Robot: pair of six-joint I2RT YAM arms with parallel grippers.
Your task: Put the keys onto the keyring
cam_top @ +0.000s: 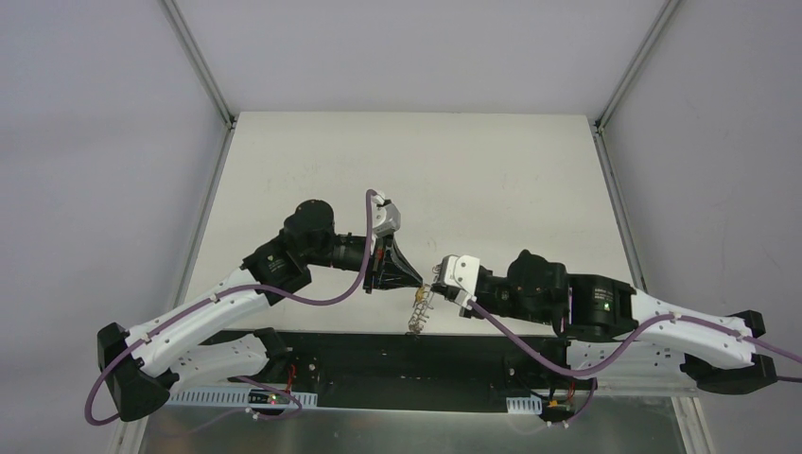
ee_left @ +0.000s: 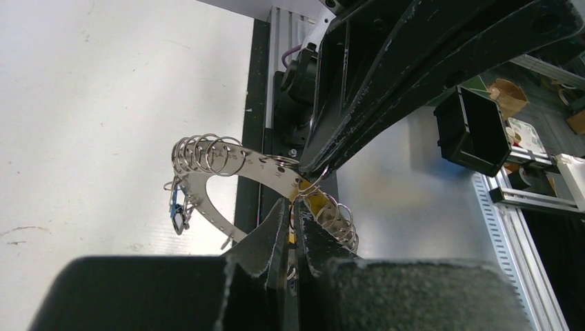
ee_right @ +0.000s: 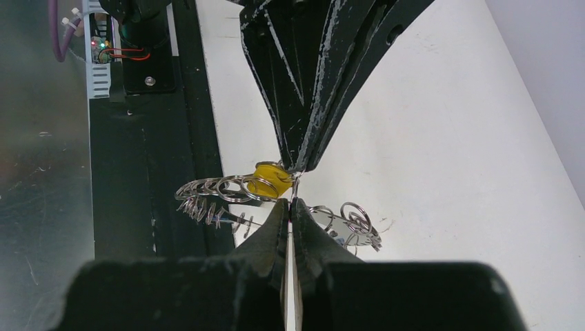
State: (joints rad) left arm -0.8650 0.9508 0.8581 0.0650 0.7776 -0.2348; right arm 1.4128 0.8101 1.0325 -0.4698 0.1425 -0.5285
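In the overhead view the keyring (cam_top: 420, 310) was small but its loops could be seen, and only the yellow key could be distinguished on it. In the left wrist view the yellow key (ee_left: 314, 202) showed only a sliver of its head beyond the closed fingers of the left gripper (ee_left: 292, 212). Its blade was hidden, and those fingers covered the ring's near arc. The blue key (ee_left: 178, 211) was small and blurred, its blade unclear. The right gripper (ee_right: 290, 205) likewise masked its own contact point, so what either closed pair pinched could not be determined. In each wrist view the opposing gripper's body was cut off by the top edge.
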